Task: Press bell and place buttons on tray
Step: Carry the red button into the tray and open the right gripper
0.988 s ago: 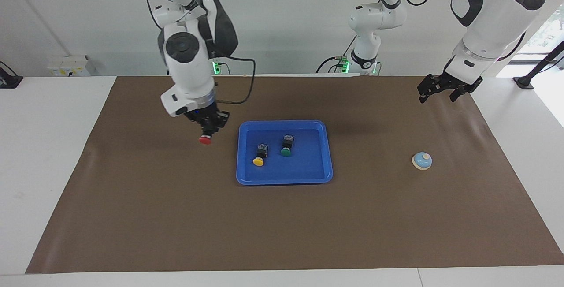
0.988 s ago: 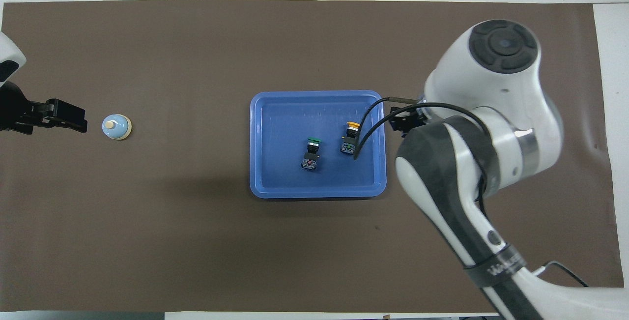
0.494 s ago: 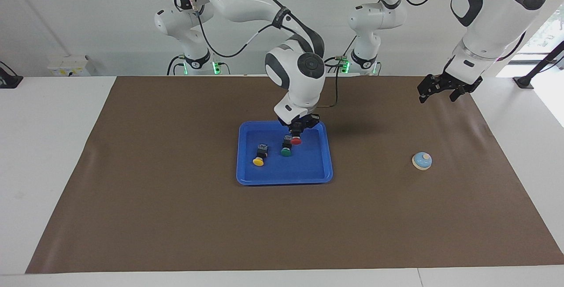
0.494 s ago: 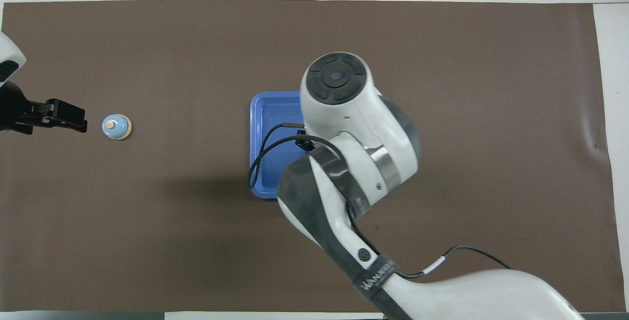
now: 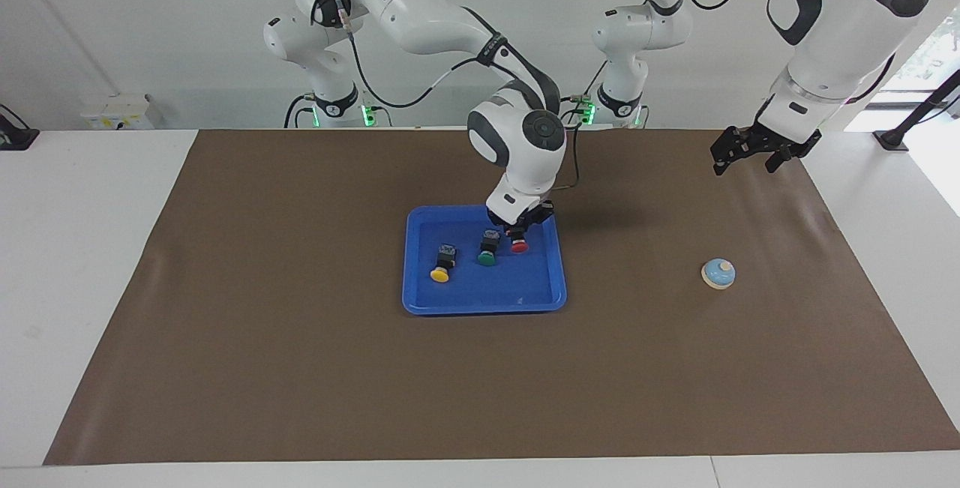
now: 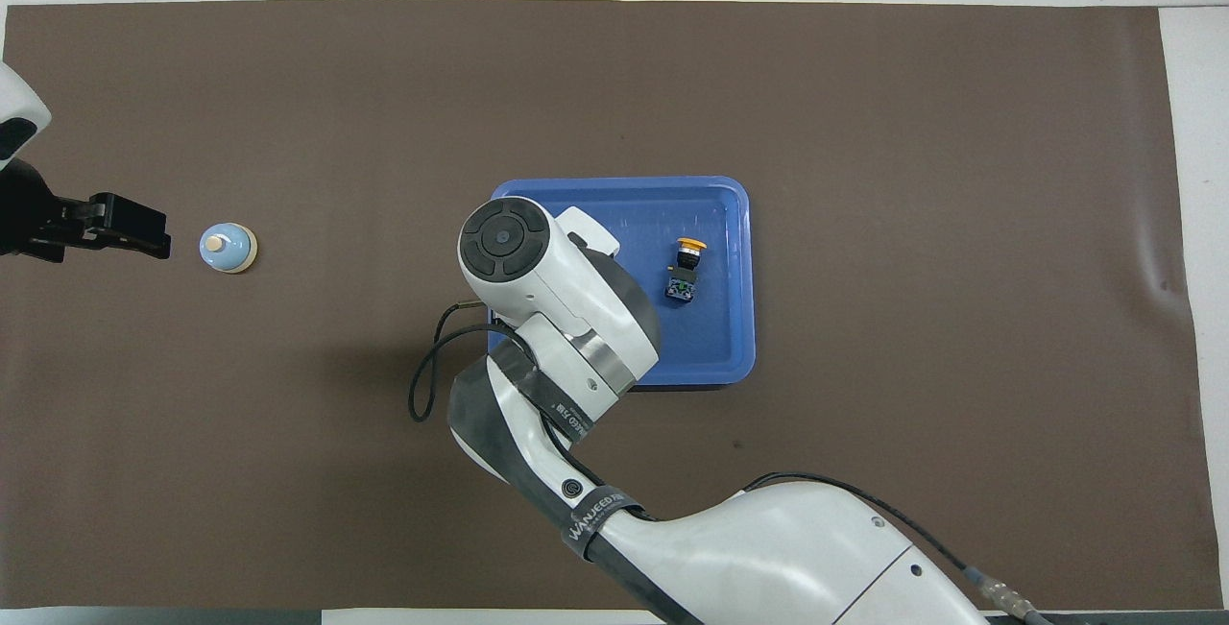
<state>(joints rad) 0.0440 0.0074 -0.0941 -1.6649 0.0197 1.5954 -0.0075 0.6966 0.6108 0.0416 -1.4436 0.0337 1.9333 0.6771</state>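
Lowering the red button [image 5: 519,246] into the tray [image 5: 558,278] at frame centre, the right gripper [image 5: 520,232] grips it beside the green button [image 5: 487,256]; next, release; the left gripper [image 5: 752,149] waits spread wide, upper right, above the bell [image 5: 718,273].

Two glossy white arms [image 5: 420,8] with dark grey round joint caps, silver wrist rings, black grippers, loose black cables, green lights at the bases
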